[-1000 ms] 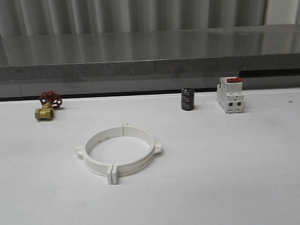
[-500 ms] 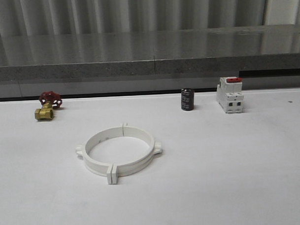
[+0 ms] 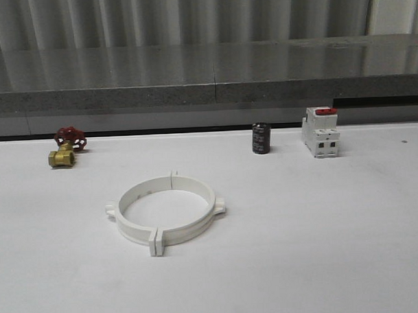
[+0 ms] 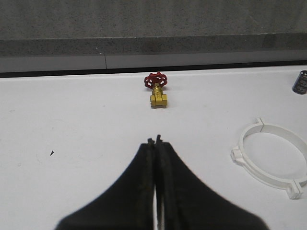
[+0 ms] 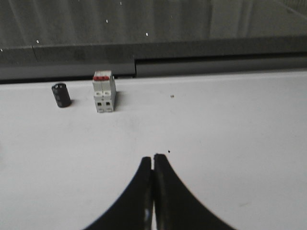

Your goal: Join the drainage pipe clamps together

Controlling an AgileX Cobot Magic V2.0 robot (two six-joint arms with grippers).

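Note:
The two white drainage pipe clamps [image 3: 166, 212] lie flat on the white table, left of centre, their end flanges meeting front and back so that they form one ring. The ring [image 4: 271, 159] also appears at the edge of the left wrist view. My left gripper [image 4: 155, 140] is shut with nothing between its black fingers, over bare table and well apart from the ring. My right gripper [image 5: 153, 157] is shut and empty too, above bare table.
A brass valve with a red handwheel [image 3: 66, 148] sits at the back left. A black cylinder [image 3: 261, 138] and a white breaker with a red top [image 3: 321, 131] stand at the back right. A grey ledge [image 3: 206, 84] runs behind the table.

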